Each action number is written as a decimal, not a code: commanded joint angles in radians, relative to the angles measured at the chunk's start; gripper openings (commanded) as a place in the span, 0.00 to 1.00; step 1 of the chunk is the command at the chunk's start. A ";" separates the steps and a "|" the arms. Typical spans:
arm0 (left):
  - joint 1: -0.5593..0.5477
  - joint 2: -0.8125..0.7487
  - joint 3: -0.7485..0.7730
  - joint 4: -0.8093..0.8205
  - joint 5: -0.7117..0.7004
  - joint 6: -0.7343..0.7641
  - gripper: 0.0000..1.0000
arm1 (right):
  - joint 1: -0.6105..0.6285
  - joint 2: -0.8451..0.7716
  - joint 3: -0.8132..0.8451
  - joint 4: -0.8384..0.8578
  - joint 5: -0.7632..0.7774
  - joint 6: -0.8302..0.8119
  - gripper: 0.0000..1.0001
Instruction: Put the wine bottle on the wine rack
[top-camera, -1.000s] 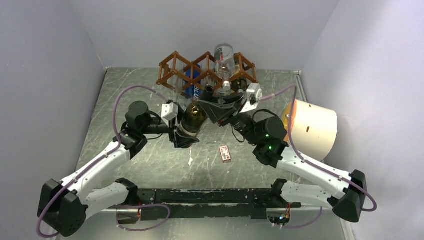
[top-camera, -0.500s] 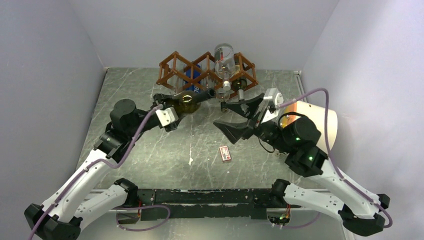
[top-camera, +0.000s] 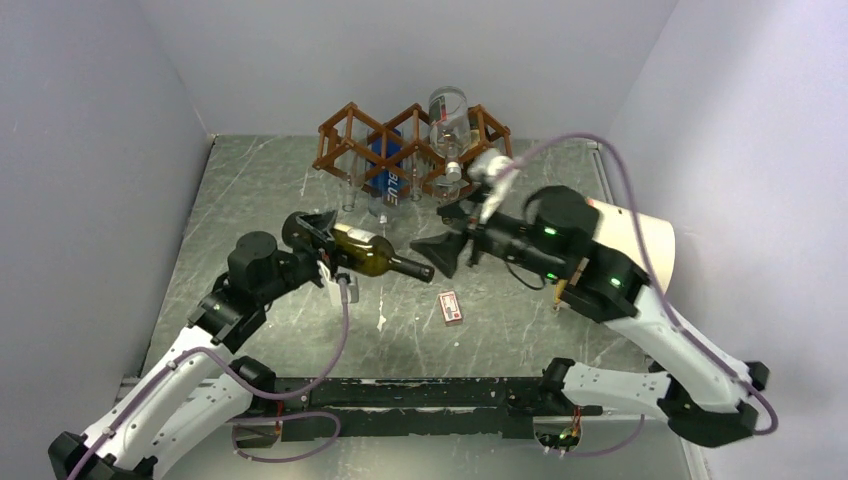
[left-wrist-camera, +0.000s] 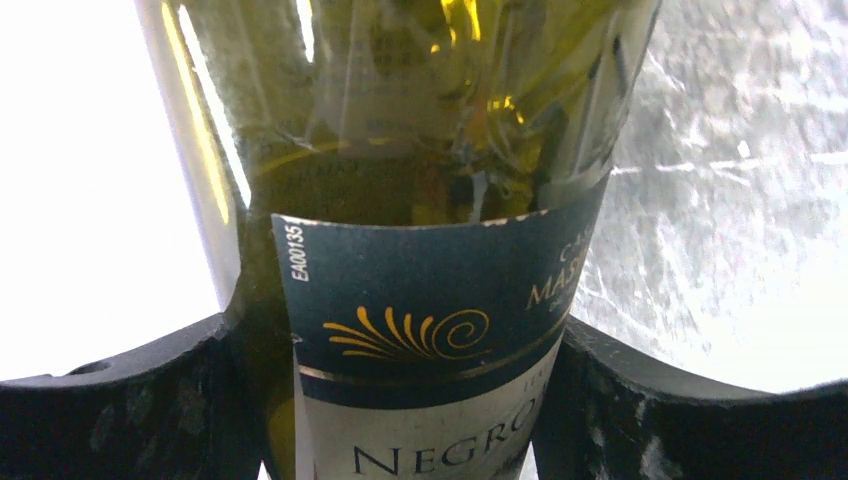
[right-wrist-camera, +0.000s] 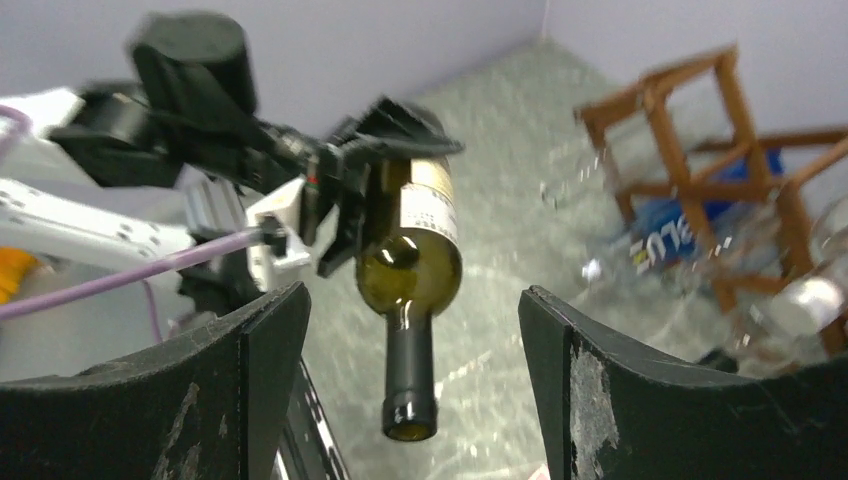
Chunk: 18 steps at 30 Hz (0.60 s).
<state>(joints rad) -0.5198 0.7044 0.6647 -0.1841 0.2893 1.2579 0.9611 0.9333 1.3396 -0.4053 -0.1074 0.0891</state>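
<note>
**Bottle pulled back, right gripper let go**

Since 1 second ago your left gripper (top-camera: 330, 243) has drawn back to the left centre of the top view. It is clamped on the labelled body of the dark green glass wine bottle (top-camera: 375, 258), which is held off the table with its neck pointing right. Your right gripper (top-camera: 447, 232) now stands wide apart at the bottle's mouth, holding nothing. The reddish-brown wooden lattice wine rack (top-camera: 386, 130) sits at upper centre, apart from the bottle.

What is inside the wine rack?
A bottle with a blue label lies in a middle cell of the wine rack; a clear bottle sits further right. The right arm covers part of its right end.
</note>
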 joint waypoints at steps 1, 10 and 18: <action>-0.002 -0.031 -0.045 0.151 -0.036 0.201 0.07 | -0.002 0.155 0.053 -0.221 0.024 -0.006 0.80; -0.002 -0.042 -0.132 0.198 -0.077 0.289 0.07 | -0.002 0.336 0.098 -0.357 -0.082 -0.081 0.80; -0.002 -0.057 -0.144 0.199 -0.063 0.284 0.07 | -0.001 0.399 0.006 -0.298 -0.133 -0.159 0.80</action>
<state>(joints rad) -0.5209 0.6727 0.4961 -0.1337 0.2150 1.5288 0.9611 1.3067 1.3952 -0.7227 -0.1947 -0.0048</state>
